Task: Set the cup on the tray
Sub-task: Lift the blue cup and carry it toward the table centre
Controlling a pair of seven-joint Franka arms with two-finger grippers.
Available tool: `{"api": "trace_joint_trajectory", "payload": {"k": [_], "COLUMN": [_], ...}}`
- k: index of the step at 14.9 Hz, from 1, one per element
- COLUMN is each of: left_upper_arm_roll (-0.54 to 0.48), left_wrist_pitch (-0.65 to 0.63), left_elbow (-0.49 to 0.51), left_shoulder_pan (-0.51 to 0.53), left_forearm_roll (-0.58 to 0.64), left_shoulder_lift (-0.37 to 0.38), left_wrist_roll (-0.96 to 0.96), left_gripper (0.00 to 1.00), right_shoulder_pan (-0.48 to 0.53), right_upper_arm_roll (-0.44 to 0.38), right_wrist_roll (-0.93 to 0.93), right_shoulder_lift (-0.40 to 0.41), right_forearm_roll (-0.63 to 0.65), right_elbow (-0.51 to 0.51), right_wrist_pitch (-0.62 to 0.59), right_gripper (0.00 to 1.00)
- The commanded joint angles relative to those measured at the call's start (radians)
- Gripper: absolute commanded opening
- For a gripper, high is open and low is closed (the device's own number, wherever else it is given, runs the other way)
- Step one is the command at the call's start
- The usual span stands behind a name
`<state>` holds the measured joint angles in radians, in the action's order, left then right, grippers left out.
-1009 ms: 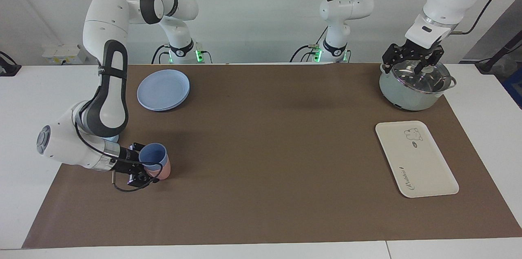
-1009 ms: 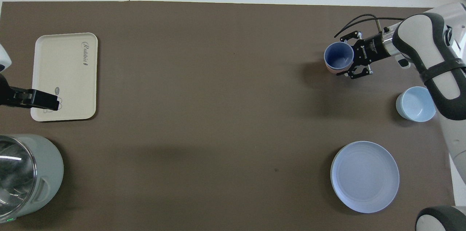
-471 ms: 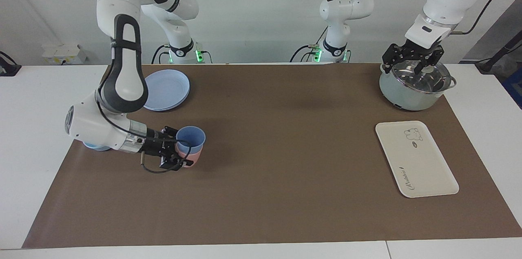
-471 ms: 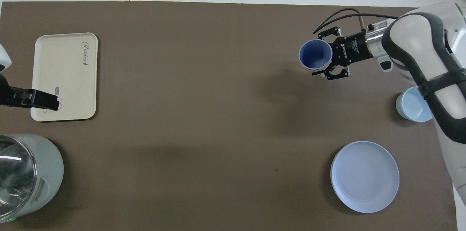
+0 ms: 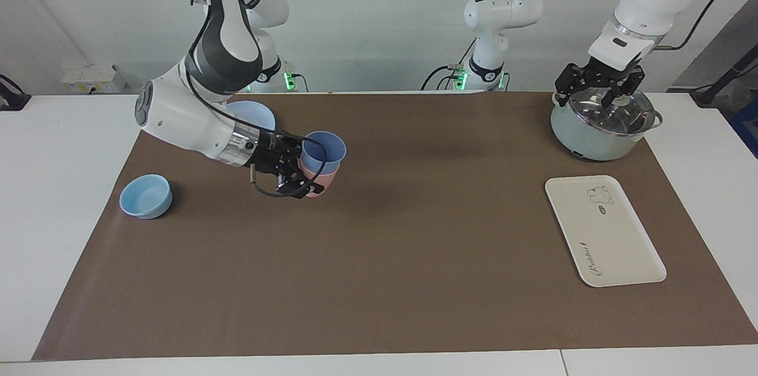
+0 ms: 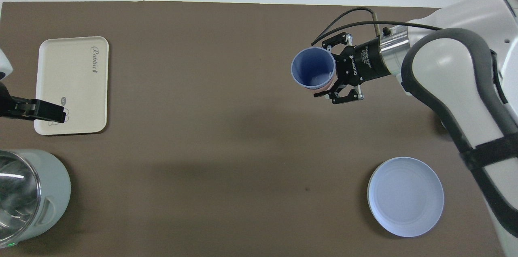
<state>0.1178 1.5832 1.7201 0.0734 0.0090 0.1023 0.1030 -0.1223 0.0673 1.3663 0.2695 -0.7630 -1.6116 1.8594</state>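
Right pincer point(image 5: 308, 173): clamped on blue cup point(image 5: 323, 151), nested in pink cup point(image 5: 317, 182).
Left pincer point(image 5: 599, 87): fingers apart, beside pot point(image 5: 598, 130).
Tray point(image 5: 604, 231): bare.

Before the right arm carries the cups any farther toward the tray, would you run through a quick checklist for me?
1. Right gripper shut on the stacked cups: ok.
2. Cup alone in the grasp: not ok; it sits nested in the pink cup.
3. Stack off the mat: ok.
4. Tray bare: ok.
5. Left gripper out of the way: ok; it waits beside the pot.
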Motion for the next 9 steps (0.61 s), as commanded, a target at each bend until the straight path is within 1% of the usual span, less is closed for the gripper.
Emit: {"api": "trace_joint_trajectory", "payload": {"k": [1, 3, 5, 9], "left_upper_arm_roll": [0.008, 0.008, 0.008, 0.008], "left_wrist_pitch": [0.003, 0.003, 0.001, 0.003], "left_elbow": [0.012, 0.012, 0.012, 0.012], "left_shoulder_pan": [0.011, 0.011, 0.011, 0.011], "left_forearm_roll": [0.016, 0.016, 0.016, 0.016], "left_shoulder_lift": [0.011, 0.011, 0.011, 0.011], "left_wrist_roll": [0.006, 0.004, 0.004, 0.006], "left_gripper": [1.00, 1.00, 1.00, 1.00], "right_shoulder_pan": [-0.045, -0.092, -0.144, -0.155], "right_upper_arm_roll": [0.005, 0.005, 0.003, 0.005], "right_wrist_roll": [0.037, 0.088, 0.193, 0.235], "right_shoulder_lift": [-0.052, -0.050, -0.050, -0.050], "right_forearm_roll": [-0.024, -0.035, -0.029, -0.033], "right_elbow": [-0.042, -0.041, -0.056, -0.059], "right_wrist_pitch": [0.035, 0.101, 0.209, 0.225], "right_gripper": [0.00, 0.00, 0.00, 0.00]}}
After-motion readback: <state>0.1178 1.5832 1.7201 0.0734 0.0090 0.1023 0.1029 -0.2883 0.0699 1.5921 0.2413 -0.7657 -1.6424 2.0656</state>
